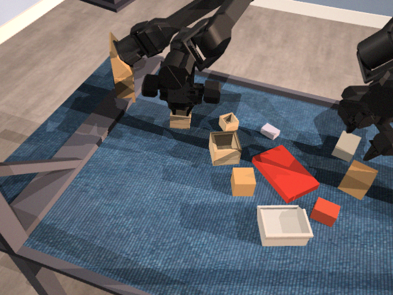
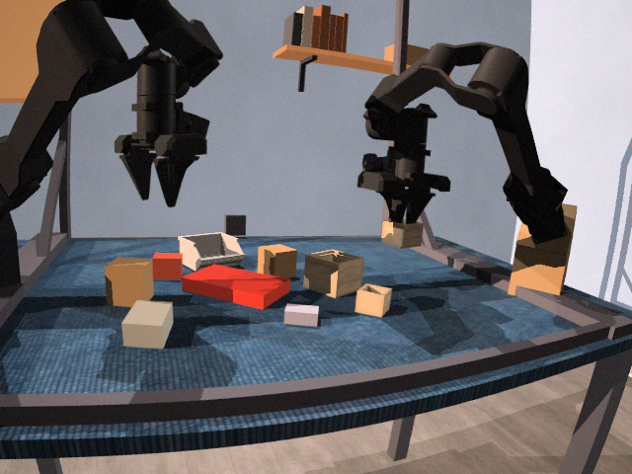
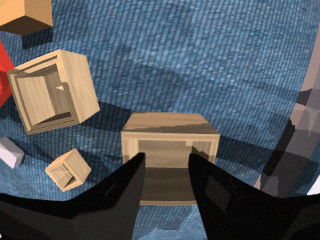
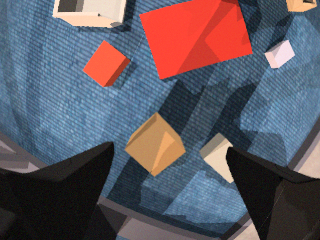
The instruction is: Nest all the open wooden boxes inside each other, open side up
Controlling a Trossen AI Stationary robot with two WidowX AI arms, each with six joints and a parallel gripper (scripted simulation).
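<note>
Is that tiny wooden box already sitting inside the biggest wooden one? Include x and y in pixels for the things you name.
No, the smallest wooden box [image 1: 225, 125] [image 2: 370, 302] [image 3: 75, 167] stands on the blue surface beside the biggest one [image 1: 225, 158] [image 2: 320, 276] [image 3: 86, 87].

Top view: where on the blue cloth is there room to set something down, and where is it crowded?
Room: lower left, between the white bin and the slanting left rail. Crowded: around the red slab, with the bin and red block close by.
</note>
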